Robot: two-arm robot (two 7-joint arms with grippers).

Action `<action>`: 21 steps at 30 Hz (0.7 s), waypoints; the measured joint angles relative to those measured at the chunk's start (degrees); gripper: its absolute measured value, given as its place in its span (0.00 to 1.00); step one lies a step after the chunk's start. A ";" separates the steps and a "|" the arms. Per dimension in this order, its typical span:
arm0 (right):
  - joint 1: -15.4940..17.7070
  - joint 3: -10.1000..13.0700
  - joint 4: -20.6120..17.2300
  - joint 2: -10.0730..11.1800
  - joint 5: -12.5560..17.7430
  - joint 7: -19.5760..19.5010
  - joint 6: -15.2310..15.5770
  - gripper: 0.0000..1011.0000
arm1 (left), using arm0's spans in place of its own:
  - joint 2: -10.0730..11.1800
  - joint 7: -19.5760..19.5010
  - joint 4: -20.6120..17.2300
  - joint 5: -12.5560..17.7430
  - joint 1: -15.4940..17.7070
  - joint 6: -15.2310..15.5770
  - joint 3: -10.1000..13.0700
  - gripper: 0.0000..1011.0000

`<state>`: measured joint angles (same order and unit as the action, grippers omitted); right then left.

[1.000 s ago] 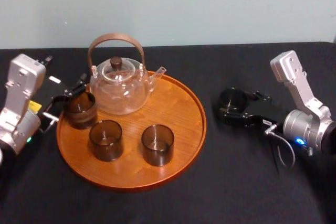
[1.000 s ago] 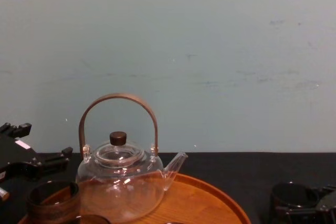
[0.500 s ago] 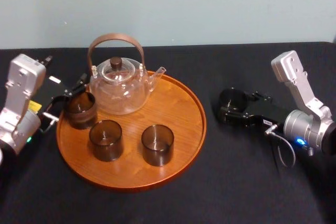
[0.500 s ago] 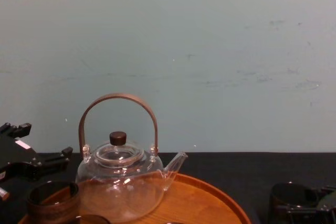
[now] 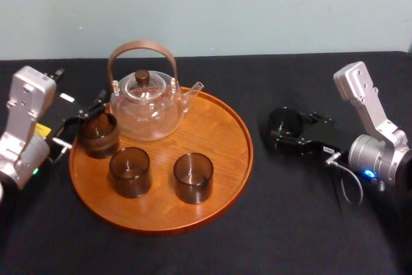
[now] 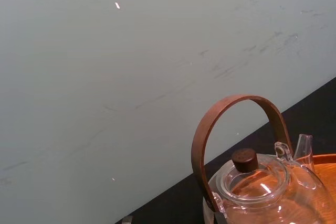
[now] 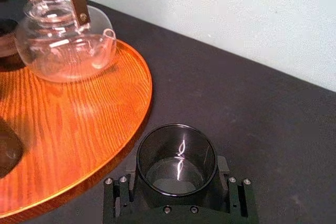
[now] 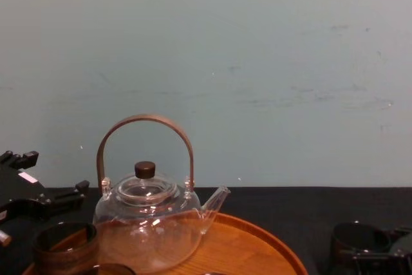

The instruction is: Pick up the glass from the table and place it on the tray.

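Note:
A dark smoked glass (image 5: 285, 122) stands on the black table (image 5: 290, 223), just right of the round wooden tray (image 5: 219, 127). My right gripper (image 5: 278, 129) reaches in from the right and is shut on the glass. In the right wrist view the glass (image 7: 177, 156) sits upright between the two black fingers (image 7: 129, 178), which press on its sides, close to the tray's rim (image 7: 143, 103). The chest view catches the glass (image 8: 359, 239) at the lower right. My left gripper (image 5: 80, 127) rests at the tray's left edge, fingers spread.
On the tray stand a glass teapot (image 5: 145, 104) with a brown hoop handle at the back and three dark glasses (image 5: 193, 177) in front of it. One of them (image 5: 98, 134) is next to the left gripper. The tray's right edge is bare wood.
The right gripper's fingers have drawn in against the glass on the table. The glass, the tray and the left arm have not moved.

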<state>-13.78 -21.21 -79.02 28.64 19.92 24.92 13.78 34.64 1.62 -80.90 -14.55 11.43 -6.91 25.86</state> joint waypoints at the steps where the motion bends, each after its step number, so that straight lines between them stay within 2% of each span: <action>1: 0.09 0.11 -0.21 0.10 0.13 0.13 -0.09 0.88 | 0.00 0.00 0.00 0.00 0.00 0.00 0.00 0.99; 11: -0.25 0.51 -2.54 1.71 1.33 3.22 -2.34 0.88 | 0.00 0.00 0.00 0.00 0.00 0.00 0.00 0.99; 21: -3.86 -1.95 -1.80 1.80 1.93 7.20 -4.97 0.88 | 0.00 0.00 0.00 0.00 0.00 0.00 0.00 0.99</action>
<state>-17.64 -23.16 -80.82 30.44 21.86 32.12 8.81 34.64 1.62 -80.90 -14.55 11.43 -6.91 25.86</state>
